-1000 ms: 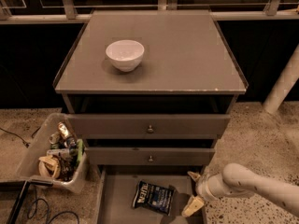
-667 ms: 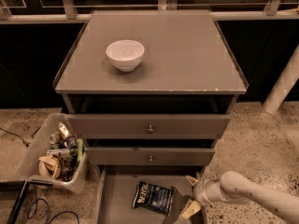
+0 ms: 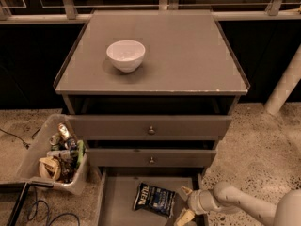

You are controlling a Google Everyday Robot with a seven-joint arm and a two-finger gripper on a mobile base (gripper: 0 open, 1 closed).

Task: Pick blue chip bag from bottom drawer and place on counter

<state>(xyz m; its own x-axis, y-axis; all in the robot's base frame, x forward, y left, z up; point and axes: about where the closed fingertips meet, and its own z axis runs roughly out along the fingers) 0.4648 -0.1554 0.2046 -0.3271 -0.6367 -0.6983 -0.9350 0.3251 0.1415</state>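
The blue chip bag (image 3: 154, 199) lies flat on the floor of the open bottom drawer (image 3: 120, 206), dark navy with white lettering. My gripper (image 3: 184, 204) reaches in from the lower right on a pale arm and sits just right of the bag, over the drawer's right side. Its two tan fingers (image 3: 184, 217) are spread apart and hold nothing. The counter (image 3: 188, 55) is the flat grey cabinet top above, with a white bowl (image 3: 125, 55) on its left half.
Two knobbed drawers (image 3: 150, 126) stand slightly pulled out above the bottom one. A clear bin (image 3: 54, 157) of cans and trash sits on the floor at the left, with black cables (image 3: 28, 211) beside it. A white post (image 3: 284, 86) leans at the right.
My gripper and arm have shifted a little to the left, closer to the chip bag. The bag and the bowl have not moved.
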